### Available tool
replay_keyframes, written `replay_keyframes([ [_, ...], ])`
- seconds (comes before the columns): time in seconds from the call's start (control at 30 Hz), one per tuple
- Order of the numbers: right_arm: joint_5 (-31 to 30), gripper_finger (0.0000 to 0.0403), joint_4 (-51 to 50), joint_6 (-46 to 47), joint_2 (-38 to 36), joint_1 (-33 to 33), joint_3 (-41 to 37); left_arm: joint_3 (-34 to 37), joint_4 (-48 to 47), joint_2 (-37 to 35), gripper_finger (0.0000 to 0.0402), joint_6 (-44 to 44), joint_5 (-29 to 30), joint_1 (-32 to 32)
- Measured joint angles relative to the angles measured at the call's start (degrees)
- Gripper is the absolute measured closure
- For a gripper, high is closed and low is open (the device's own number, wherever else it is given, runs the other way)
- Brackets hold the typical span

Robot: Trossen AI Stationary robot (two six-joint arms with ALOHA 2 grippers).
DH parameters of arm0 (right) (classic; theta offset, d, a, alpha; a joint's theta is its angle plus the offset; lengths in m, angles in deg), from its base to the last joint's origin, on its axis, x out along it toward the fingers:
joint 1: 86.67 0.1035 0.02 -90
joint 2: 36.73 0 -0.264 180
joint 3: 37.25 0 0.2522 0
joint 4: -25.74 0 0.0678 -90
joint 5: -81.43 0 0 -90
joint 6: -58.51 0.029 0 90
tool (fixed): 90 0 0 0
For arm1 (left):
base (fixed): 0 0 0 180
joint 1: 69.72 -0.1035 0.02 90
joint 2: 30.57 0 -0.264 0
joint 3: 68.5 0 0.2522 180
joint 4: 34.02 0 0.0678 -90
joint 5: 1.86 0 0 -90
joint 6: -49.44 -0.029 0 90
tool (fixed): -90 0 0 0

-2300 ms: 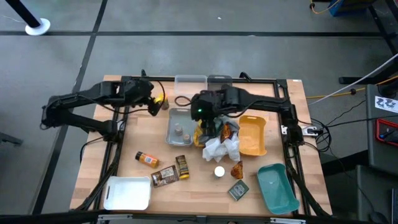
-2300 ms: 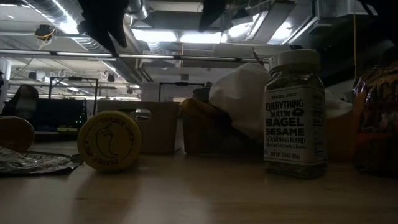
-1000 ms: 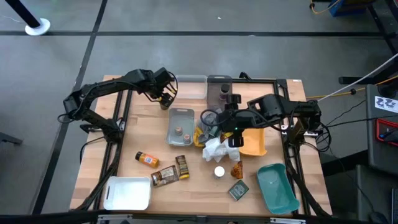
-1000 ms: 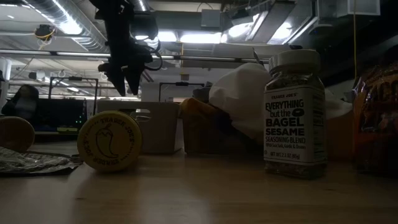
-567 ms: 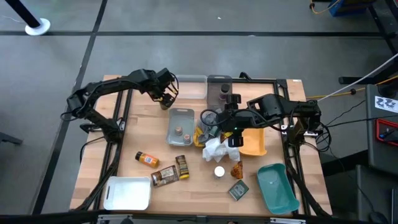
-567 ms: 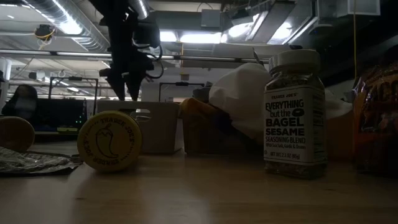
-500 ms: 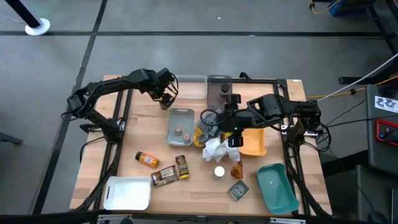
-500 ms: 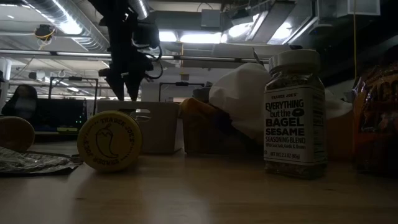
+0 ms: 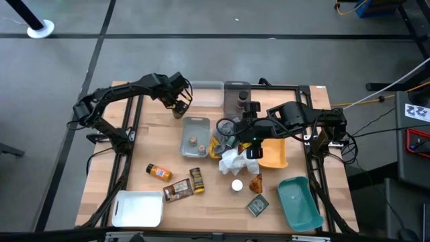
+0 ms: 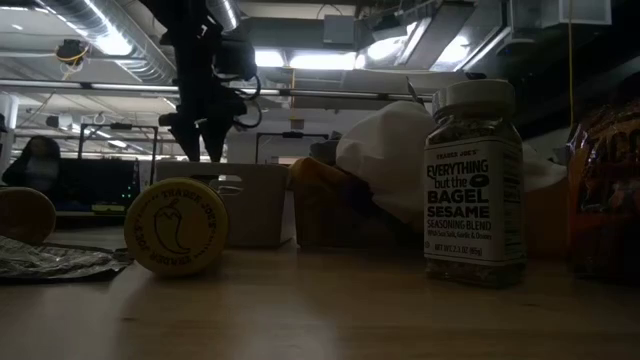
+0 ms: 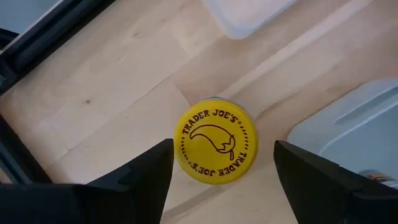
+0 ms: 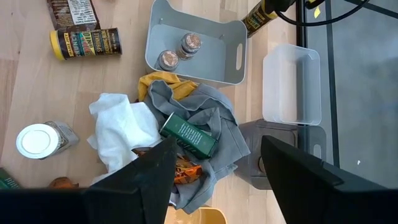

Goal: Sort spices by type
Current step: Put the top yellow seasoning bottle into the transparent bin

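Note:
My left gripper [image 11: 224, 148] is open and points down at the far left of the table, its fingers on either side of a yellow-lidded jar [image 11: 216, 148] without touching it. That jar [image 12: 260, 17] stands upright on the wood between the clear tray and the grey tray. My right gripper [image 12: 217, 146] is open and hangs high above the heap of cloths [image 9: 235, 154] mid-table. A green tin [image 12: 188, 138] lies on the grey cloth. Two tiny pots [image 12: 178, 51] stand in the grey tray [image 9: 193, 128]. A yellow-capped jar [image 9: 197, 180] lies on its side.
An orange bottle [image 9: 159, 172], a brown packet [image 9: 177, 191], a white-lidded jar [image 9: 236, 185] and a dark tin [image 9: 256, 206] sit toward the near edge. Clear [image 9: 206, 91], yellow [image 9: 273, 148], teal [image 9: 299, 202] and white [image 9: 138, 208] trays ring the work area.
My left gripper has come down a little toward the yellow-lidded jar and straightened until it points down, staying open.

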Motion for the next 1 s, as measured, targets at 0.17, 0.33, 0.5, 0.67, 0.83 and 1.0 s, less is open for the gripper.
replay_keyframes([
  [0.17, 0.0, 0.0169, 0.0, 0.0, 0.0, 0.0, 0.0, 0.0, 0.0, 0.7, 0.0141, 0.1, 0.0, 0.0],
  [0.33, 0.0, 0.0169, 0.0, 0.0, 0.0, 0.0, 0.0, 0.0, -0.1, 3.2, 0.0141, -0.7, 0.0, 0.0],
  [0.5, 0.0, 0.0169, 0.0, 0.0, 0.0, 0.0, 0.0, 0.0, 0.1, 6.2, 0.0141, -2.4, 0.0, 0.0],
  [0.67, 0.0, 0.0169, 0.0, 0.0, 0.0, 0.0, 0.0, 0.0, 1.8, 8.5, 0.0141, -4.0, 0.0, 0.0],
  [0.83, 0.1, 0.0169, 0.0, 0.0, -0.2, 0.0, 0.0, 0.0, 2.8, 9.1, 0.0152, -4.0, 0.0, 0.0],
  [1.0, 0.0, 0.0169, 0.0, -0.1, -2.2, 0.0, -0.1, 0.0, 2.2, 8.9, 0.0197, -3.9, 0.0, 0.0],
])
